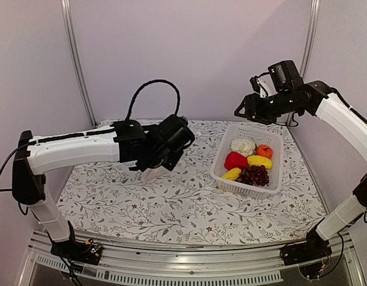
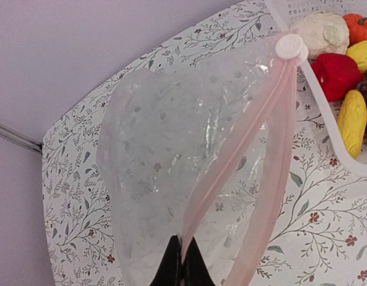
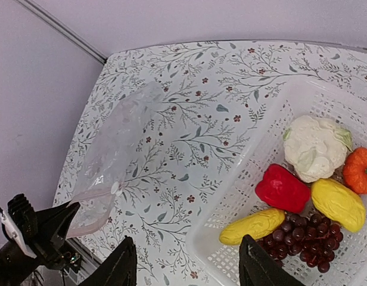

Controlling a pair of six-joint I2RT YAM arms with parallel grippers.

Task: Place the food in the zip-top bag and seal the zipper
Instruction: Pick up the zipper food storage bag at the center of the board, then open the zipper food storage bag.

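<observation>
The left tool (image 2: 182,265) is clamped on the zipper (image 2: 273,119) of the zip-top bag (image 2: 165,161), seemingly to hold its mouth agape above the desk (image 1: 142,202), while the right tool (image 3: 186,271) moves, fingers (image 3: 121,268) apart, above the basket (image 1: 243,189) where all the food (image 1: 249,162) lies, on its way to the bag.

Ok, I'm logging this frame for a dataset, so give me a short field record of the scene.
left gripper: shut on bag at zipper
right gripper: open, empty, raised near basket
bag: clear, empty, mouth open
in basket: pepper, cauliflower, pumpkin, grapes, two yellow pieces
progress: nothing bagged yet
</observation>
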